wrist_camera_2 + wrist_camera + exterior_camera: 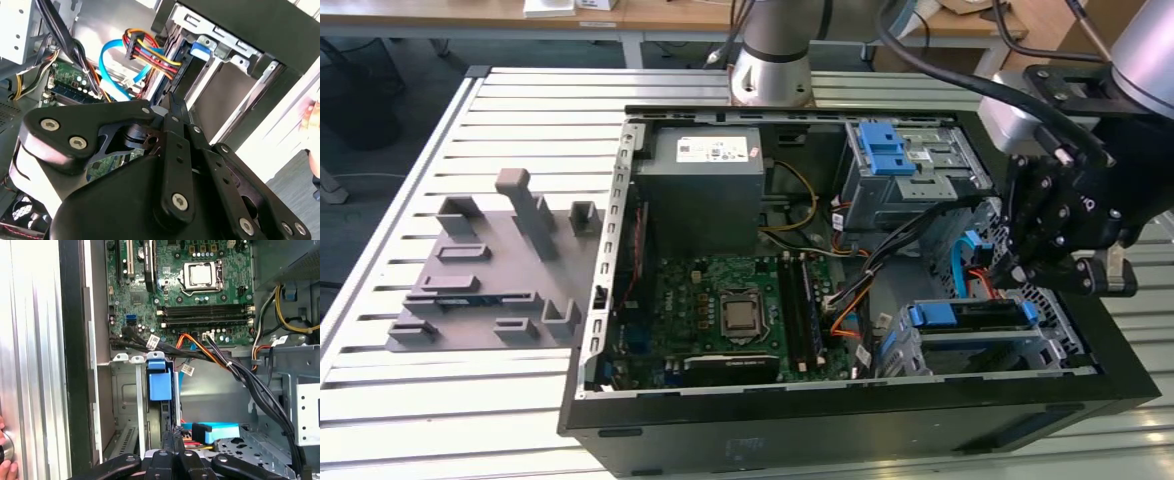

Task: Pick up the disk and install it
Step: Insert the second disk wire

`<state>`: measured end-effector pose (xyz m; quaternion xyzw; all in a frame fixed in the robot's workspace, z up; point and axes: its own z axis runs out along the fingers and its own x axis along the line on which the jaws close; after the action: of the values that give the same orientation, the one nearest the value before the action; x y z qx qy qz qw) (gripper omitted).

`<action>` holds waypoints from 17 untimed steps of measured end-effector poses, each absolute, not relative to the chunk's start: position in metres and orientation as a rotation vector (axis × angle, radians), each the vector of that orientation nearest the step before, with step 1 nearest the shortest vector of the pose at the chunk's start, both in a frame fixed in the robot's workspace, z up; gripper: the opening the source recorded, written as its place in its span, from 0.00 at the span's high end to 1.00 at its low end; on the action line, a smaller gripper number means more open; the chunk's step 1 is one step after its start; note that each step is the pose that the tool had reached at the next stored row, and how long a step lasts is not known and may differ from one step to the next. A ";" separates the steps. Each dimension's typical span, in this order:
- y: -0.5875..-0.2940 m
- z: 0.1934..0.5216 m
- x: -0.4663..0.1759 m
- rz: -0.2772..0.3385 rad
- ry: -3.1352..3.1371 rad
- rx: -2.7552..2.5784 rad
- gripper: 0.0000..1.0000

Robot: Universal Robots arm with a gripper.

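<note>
The disk [970,316] is seen slotted in the drive cage [1047,350] at the near corner of an open computer case [854,425], which is set on a slatted worktop [520,110]. Close by the disk, the pincer [1011,272] is held clenched and empty, with its fingertips [175,105] pressed together. The motherboard [727,310] is laid to the left of the cage.

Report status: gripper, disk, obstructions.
Gripper shut, holding nothing, at the drive cage. Disk in its cage slot, blue bracket showing. Cable bundle alongside, not blocking.
</note>
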<state>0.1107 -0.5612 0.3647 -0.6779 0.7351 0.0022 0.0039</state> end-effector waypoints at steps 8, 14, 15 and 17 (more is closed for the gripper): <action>-0.561 0.376 0.099 0.012 2.301 -2.122 0.89; -0.558 0.377 0.096 0.015 2.300 -2.121 0.89; -0.557 0.377 0.096 0.015 2.300 -2.121 0.89; -0.554 0.378 0.096 0.014 2.300 -2.121 0.89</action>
<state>0.0963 -0.5544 0.3777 -0.6779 0.7351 0.0046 0.0066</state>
